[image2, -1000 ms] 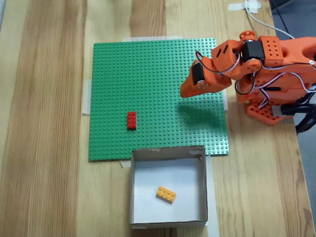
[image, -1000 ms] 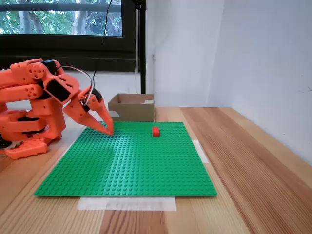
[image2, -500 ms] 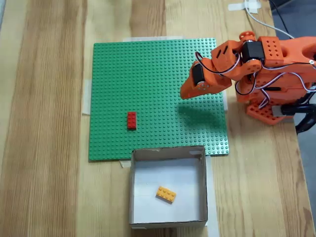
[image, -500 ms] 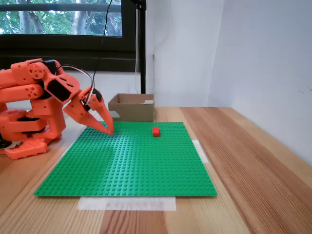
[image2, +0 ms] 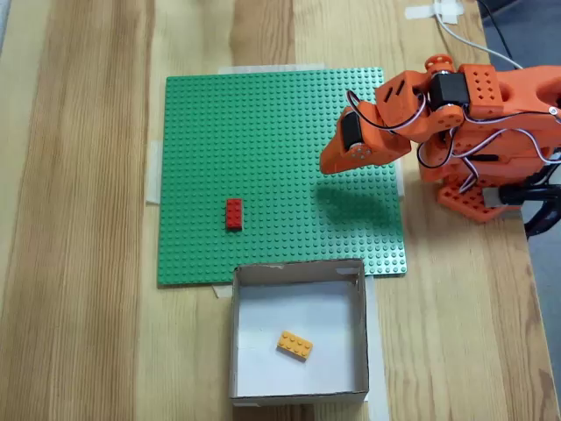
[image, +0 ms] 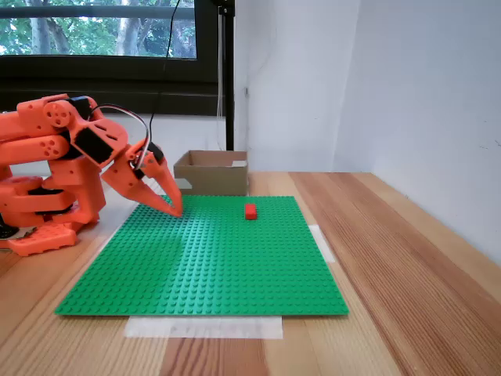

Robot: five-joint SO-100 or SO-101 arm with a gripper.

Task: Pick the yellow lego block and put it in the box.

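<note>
Nothing has moved since a second ago: the orange gripper [image2: 330, 164] hangs over the green baseplate [image2: 263, 132], its fingers together and holding nothing. Well away from it, the yellow lego block [image2: 295, 346] lies inside the box [image2: 235, 333]; the red brick [image2: 234, 214] sits off to the side.

Legible text, labels, brands, numbers, signs: none (checked both fixed views, all surfaces unmarked).
</note>
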